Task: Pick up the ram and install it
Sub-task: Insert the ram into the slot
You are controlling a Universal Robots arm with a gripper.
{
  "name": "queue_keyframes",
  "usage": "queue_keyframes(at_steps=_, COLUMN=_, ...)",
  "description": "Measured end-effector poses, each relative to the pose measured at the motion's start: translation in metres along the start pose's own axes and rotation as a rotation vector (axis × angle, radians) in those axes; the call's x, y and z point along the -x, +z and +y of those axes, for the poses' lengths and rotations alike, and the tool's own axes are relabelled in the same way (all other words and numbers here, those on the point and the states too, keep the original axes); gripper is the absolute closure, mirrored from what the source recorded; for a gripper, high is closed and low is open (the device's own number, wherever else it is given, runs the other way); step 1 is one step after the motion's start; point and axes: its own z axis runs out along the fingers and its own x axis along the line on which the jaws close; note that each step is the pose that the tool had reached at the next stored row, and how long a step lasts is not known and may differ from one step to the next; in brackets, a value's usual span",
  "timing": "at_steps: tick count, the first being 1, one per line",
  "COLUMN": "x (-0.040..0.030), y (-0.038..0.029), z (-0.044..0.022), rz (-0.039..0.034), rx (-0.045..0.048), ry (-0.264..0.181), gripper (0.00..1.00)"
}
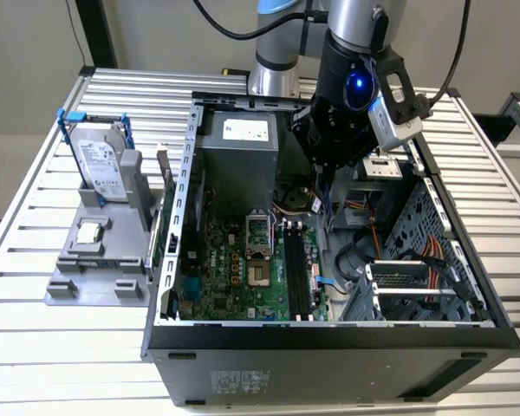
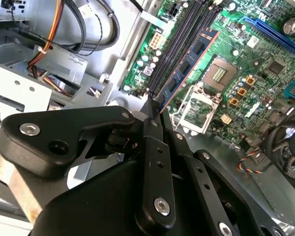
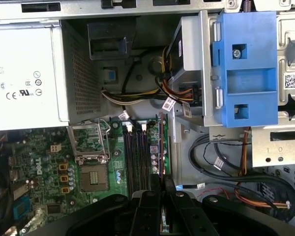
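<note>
Pincer (image 2: 155, 105) pinches one end of the ram (image 2: 189, 61), which reaches out edge-on above the motherboard's (image 2: 246, 73) black slots (image 2: 179, 42)

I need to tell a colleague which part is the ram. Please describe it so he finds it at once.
Look inside the open computer case at the green motherboard. Over its long black memory slots, the gripper holds the ram: a thin, dark bluish stick with black chips, unlike the empty slots beside it.
</note>
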Motion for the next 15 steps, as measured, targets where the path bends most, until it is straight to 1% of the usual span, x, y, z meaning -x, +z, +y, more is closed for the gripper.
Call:
queue_keyframes(at_steps=7, x=0.0001, y=0.0020, z=0.0000, rz=0.0000, rx=-0.0002, ry=0.000, gripper=1.00)
queue_keyframes(at_steps=15, x=0.0031, y=0.0039, z=0.0003, rz=0.0004, rx=-0.0002, ry=0.000, gripper=1.00)
